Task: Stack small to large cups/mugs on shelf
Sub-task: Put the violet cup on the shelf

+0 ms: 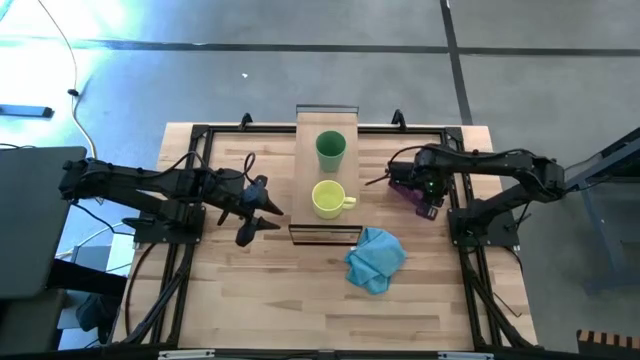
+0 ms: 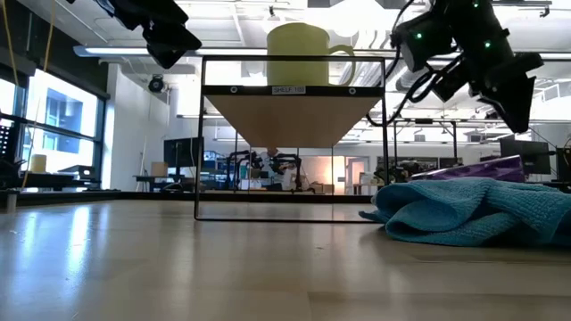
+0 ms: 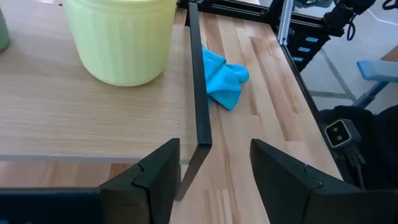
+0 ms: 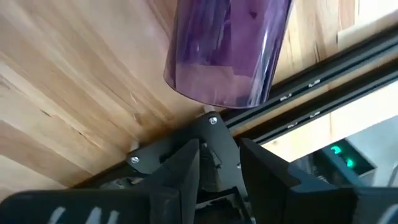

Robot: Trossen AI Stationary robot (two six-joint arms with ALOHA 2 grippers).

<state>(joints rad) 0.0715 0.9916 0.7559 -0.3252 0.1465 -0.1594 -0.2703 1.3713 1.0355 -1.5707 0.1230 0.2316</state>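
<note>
1. Right gripper (image 4: 214, 165) hovers part-open beside the translucent purple plastic tumbler (image 4: 227, 50) lying on the wooden desk (image 4: 74, 81), gripping nothing.
2. Risk: the round tumbler may roll away; fingers could nudge it.

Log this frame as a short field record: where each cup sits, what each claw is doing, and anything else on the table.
shelf: raised wooden board at the table's far middle
green cup: upright on the shelf, far end
yellow mug: upright on the shelf, near end, handle toward the right arm
purple tumbler: lying on its side on the table, right of the shelf, not yet stacked
right claw: over the tumbler; grip unclear
left claw: open, empty, left of the shelf's near corner
blue cloth: crumpled on the table in front of the shelf
</note>
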